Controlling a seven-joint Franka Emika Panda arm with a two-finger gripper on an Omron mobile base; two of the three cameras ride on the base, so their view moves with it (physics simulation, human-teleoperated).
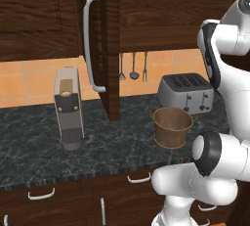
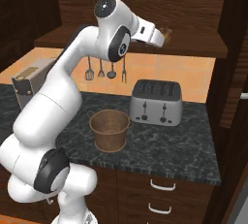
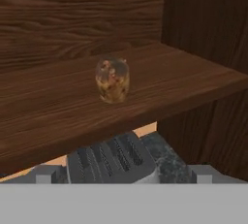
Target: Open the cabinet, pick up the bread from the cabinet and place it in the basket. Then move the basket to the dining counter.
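Observation:
The cabinet [image 1: 111, 49] stands open, its left door edge-on with the long silver handle [image 1: 89, 39]. On its wooden shelf [image 3: 58, 102] sits the bread [image 3: 112, 79], a small round brown loaf, upright and alone. My gripper [image 3: 124, 173] is open, level with the shelf, a short way in front of the bread and not touching it. From the right base view my hand [image 2: 151, 35] reaches up to the shelf edge, next to the bread [image 2: 167, 33]. The round brown basket [image 2: 110, 130] stands empty on the black worktop below. The dining counter is out of view.
A silver toaster [image 2: 156, 103] stands right of the basket, directly under the shelf. A tall coffee machine [image 1: 67, 107] is on the worktop's left. Utensils [image 2: 100, 70] hang on the orange tiled wall. The cabinet's right door [image 2: 237, 72] juts out at the right.

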